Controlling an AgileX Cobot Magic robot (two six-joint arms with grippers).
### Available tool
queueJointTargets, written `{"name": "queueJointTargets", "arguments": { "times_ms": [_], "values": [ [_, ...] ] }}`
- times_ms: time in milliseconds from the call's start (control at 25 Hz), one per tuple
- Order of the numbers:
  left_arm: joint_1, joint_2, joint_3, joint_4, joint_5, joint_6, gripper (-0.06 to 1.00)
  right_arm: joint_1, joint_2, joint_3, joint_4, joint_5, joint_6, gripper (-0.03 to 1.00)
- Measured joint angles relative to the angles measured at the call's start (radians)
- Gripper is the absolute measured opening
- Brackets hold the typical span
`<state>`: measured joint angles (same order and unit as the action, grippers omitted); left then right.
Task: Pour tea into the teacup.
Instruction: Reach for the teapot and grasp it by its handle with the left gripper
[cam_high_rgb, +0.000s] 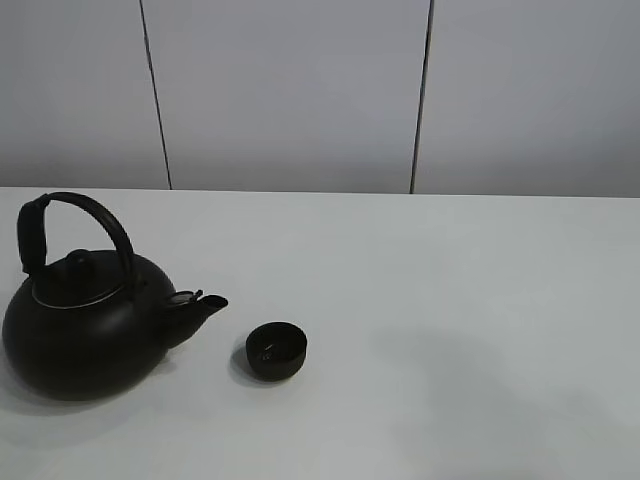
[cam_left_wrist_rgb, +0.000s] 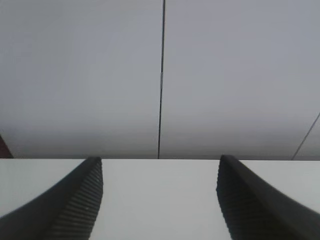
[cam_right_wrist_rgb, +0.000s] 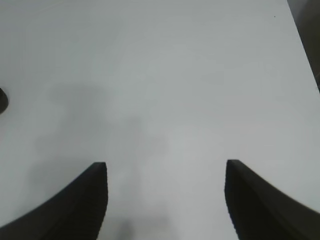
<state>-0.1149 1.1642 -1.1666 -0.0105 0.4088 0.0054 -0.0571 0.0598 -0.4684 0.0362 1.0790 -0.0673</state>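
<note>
A small, low, matte-black teacup (cam_high_rgb: 276, 350) stands on the white table (cam_high_rgb: 450, 300), left of centre. A big round black kettle (cam_high_rgb: 85, 315) with an arched handle stands to its left, spout pointing at the cup. Neither gripper shows in the exterior high view. In the left wrist view my left gripper (cam_left_wrist_rgb: 160, 200) is open and empty, facing the far wall over bare table. In the right wrist view my right gripper (cam_right_wrist_rgb: 166, 200) is open and empty above bare table; a dark sliver at the picture's edge may be the teacup (cam_right_wrist_rgb: 2, 100).
A grey panelled wall (cam_high_rgb: 300, 90) with two dark vertical seams runs behind the table's far edge. The table's right edge shows in the right wrist view (cam_right_wrist_rgb: 305, 50). A faint shadow lies on the table right of the cup.
</note>
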Motion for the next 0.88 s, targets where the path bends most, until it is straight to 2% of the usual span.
{"name": "queueJointTargets", "arguments": {
  "times_ms": [80, 240, 400, 560, 640, 720, 880],
  "values": [
    [-0.012, -0.056, 0.079, 0.106, -0.018, -0.118, 0.48, 0.000, 0.000, 0.000, 0.000, 0.000, 0.000, 0.46],
    [-0.019, -0.173, 0.297, 0.218, -0.123, -0.276, 0.48, 0.000, 0.000, 0.000, 0.000, 0.001, 0.000, 0.46],
    [-0.019, -0.267, 0.548, 0.300, -0.351, -0.380, 0.48, 0.000, 0.000, 0.000, 0.000, 0.001, 0.000, 0.46],
    [-0.019, -0.278, 0.735, 0.415, -0.656, -0.434, 0.48, 0.000, 0.000, 0.000, 0.000, 0.001, 0.000, 0.46],
    [-0.019, -0.254, 0.793, 0.471, -0.768, -0.438, 0.48, 0.000, 0.000, 0.000, -0.001, 0.001, 0.000, 0.46],
    [-0.019, -0.210, 0.831, 0.526, -0.831, -0.437, 0.48, 0.000, 0.000, 0.000, -0.001, 0.001, 0.000, 0.46],
    [-0.019, -0.110, 0.871, 0.615, -0.874, -0.442, 0.48, 0.000, 0.000, 0.000, -0.001, 0.001, 0.000, 0.46]
  ]
}}
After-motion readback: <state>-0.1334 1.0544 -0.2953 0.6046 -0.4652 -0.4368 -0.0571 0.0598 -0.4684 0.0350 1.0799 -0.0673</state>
